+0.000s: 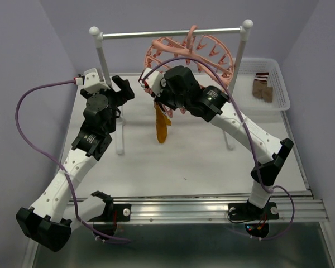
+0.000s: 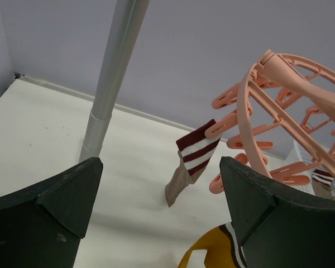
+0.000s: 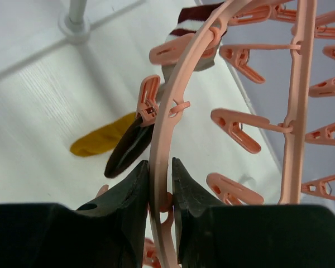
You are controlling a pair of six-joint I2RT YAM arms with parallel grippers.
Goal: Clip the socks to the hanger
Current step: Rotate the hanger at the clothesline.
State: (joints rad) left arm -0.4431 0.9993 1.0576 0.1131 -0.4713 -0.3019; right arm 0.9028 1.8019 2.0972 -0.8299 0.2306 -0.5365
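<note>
Hanger: a salmon-pink plastic ring, the hanger (image 1: 191, 42) has spokes and many small dangling clips. It is hooked over the bar of the white-posted rail stand (image 1: 156, 34), and I see the ring tipped rather than level.
Right end effector: the right end effector (image 3: 160, 167) is clamped on the hanger's rim, which runs straight up between the two fingers in my wrist view.
Left end effector: the left end effector (image 2: 161, 164) has its fingers spread wide with nothing between them, and sits off to the hanger's left.
Striped sock: the striped sock (image 2: 194, 156) is brown with a dark and white cuff, pinched by a clip and hanging free.
Mustard sock: the mustard sock (image 1: 163, 127) dangles under the ring's near side. I cannot tell how firmly a clip bites it.
Spare socks: the spare socks (image 1: 263, 89) are brown and lie in the white basket (image 1: 283, 89) at the far right.
Counter: the counter (image 1: 184, 162) is white and matt, with a metal track (image 1: 201, 205) along its near edge.
Room: the walls (image 1: 56, 33) are plain pale lilac.
</note>
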